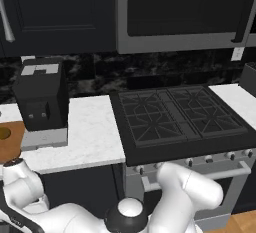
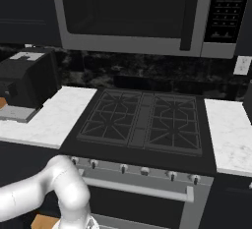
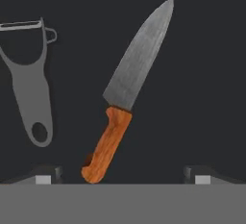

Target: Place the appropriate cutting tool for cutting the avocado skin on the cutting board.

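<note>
In the hand view the end effector (image 3: 123, 174) has its two tips spread wide at the bottom edge, gripping nothing. Between them, nearer the left tip, lies the knife (image 3: 126, 93): orange handle low, grey pointed blade slanting to the upper right, on a dark surface, perhaps a drawer floor. A grey Y-shaped peeler (image 3: 30, 83) lies at left.

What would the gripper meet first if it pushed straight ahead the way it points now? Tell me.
Most likely the knife: its orange handle lies between the open gripper's fingers, blade pointing away. The peeler lies off to one side, outside that line. Depth to the dark surface is unclear.
</note>
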